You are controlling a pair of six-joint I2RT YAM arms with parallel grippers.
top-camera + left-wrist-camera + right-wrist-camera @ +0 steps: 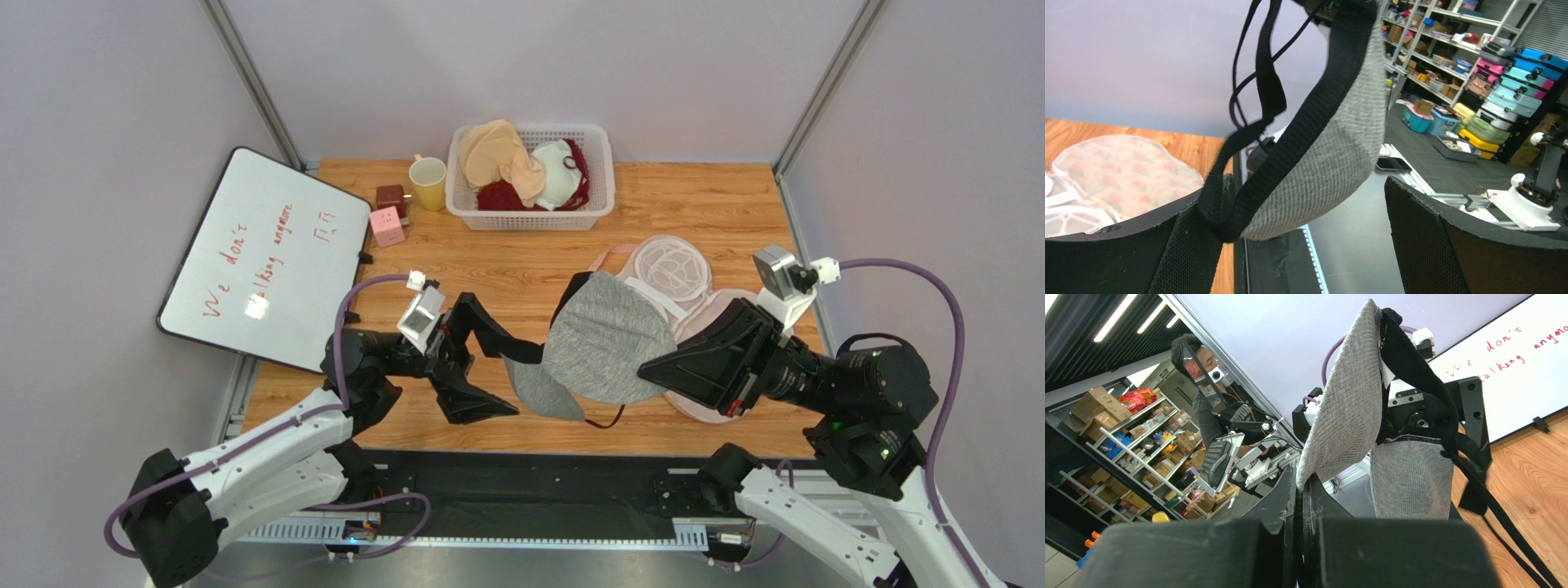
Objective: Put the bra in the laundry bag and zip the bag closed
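Nearest the arm bases, the left claw (520, 377) stands spread wide and holds nothing. The right claw (653, 368) is pinched tight on the cup edge of a heather-grey padded bra with black straps (604, 337). The bra hangs lifted between the two claws, above the middle of the wooden table (699, 202). Just beyond it, partly hidden by the bra, lies a flat cream fabric laundry bag with pink prints and white mesh lining (671, 265); the mesh is showing, so the bag appears unzipped. At the far edge sits a white slatted plastic basket (530, 222) holding other garments.

The bra looks light and soft; its padded cups likely spring back to shape, while the thin straps dangle and could snag on a finger or the zipper. The firmer black band or a cup rim seems the safest place to take hold.

The left wrist view alone shows the black band draped across the gap between the open fingers (1438, 245), lying against one pad. The right wrist view alone shows grey fabric clamped at the fingertips (1289, 497). Only the top view shows both claws and the basket at once.
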